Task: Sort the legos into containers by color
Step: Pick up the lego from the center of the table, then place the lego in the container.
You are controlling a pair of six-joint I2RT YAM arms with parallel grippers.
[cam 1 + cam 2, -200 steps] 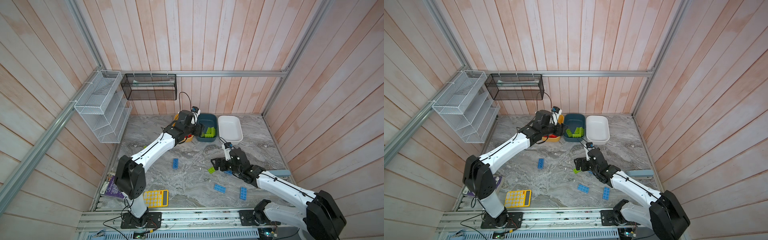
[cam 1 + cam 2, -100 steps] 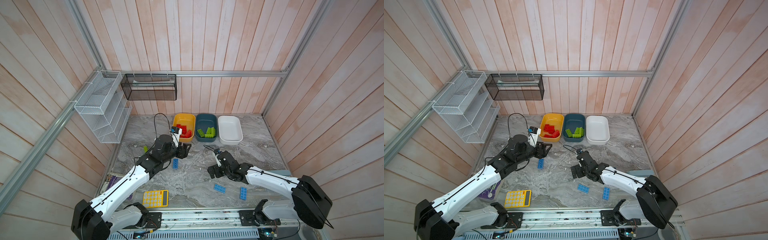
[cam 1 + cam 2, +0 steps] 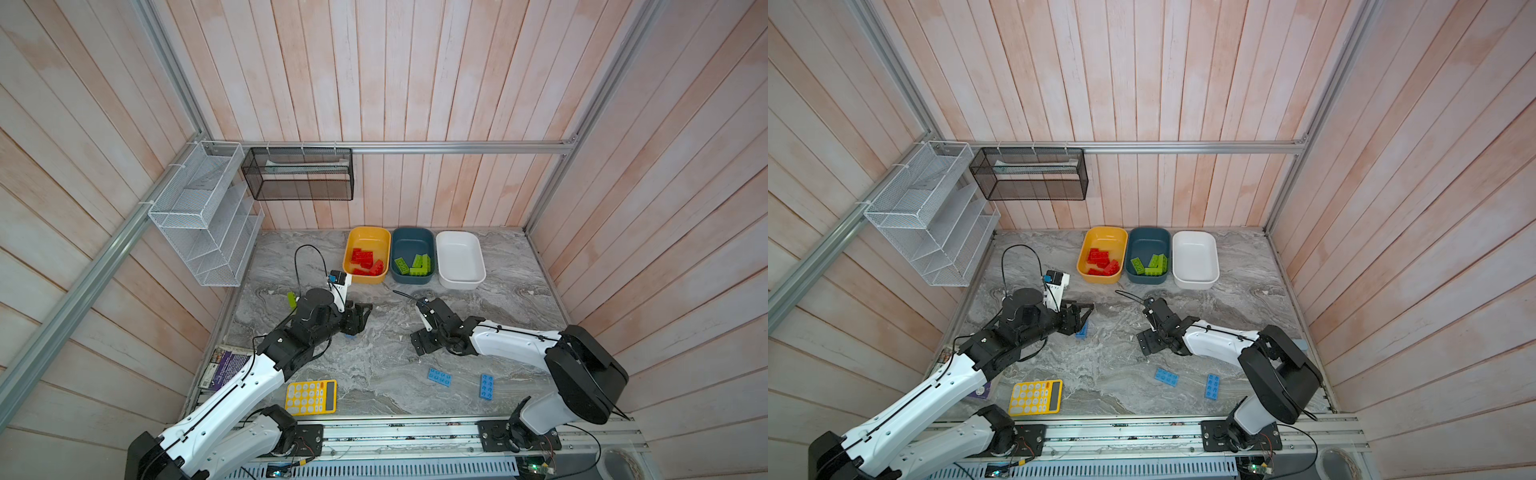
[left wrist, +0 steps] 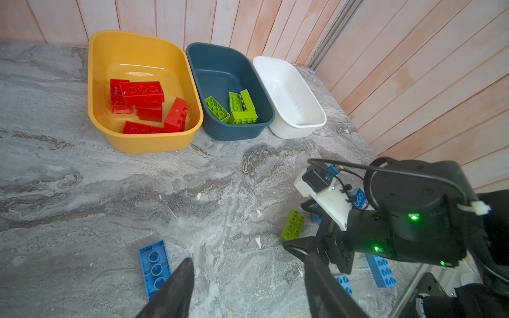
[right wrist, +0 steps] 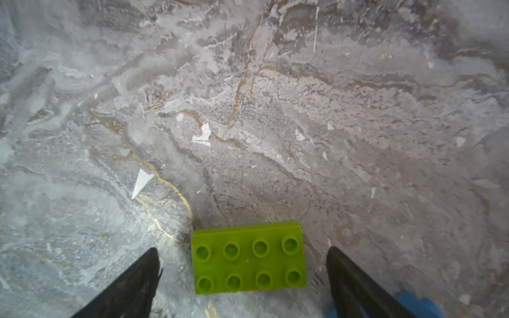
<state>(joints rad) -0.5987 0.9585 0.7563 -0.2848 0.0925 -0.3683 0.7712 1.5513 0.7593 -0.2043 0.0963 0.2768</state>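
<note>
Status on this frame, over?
Left gripper open, empty, by a blue brick. Right gripper open, straddling lime green brick, not touching. Path to teal tub clear.

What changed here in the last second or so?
The left gripper pulled back from the tubs and now hovers open beside a blue brick. The right gripper moved over a green brick, jaws open either side, not gripping. Tubs and their contents stayed put.

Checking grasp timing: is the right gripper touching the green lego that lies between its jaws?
Apart. The right wrist view shows the green lego flat between the open jaws of the right gripper, with bare table visible on both sides of it.
</note>
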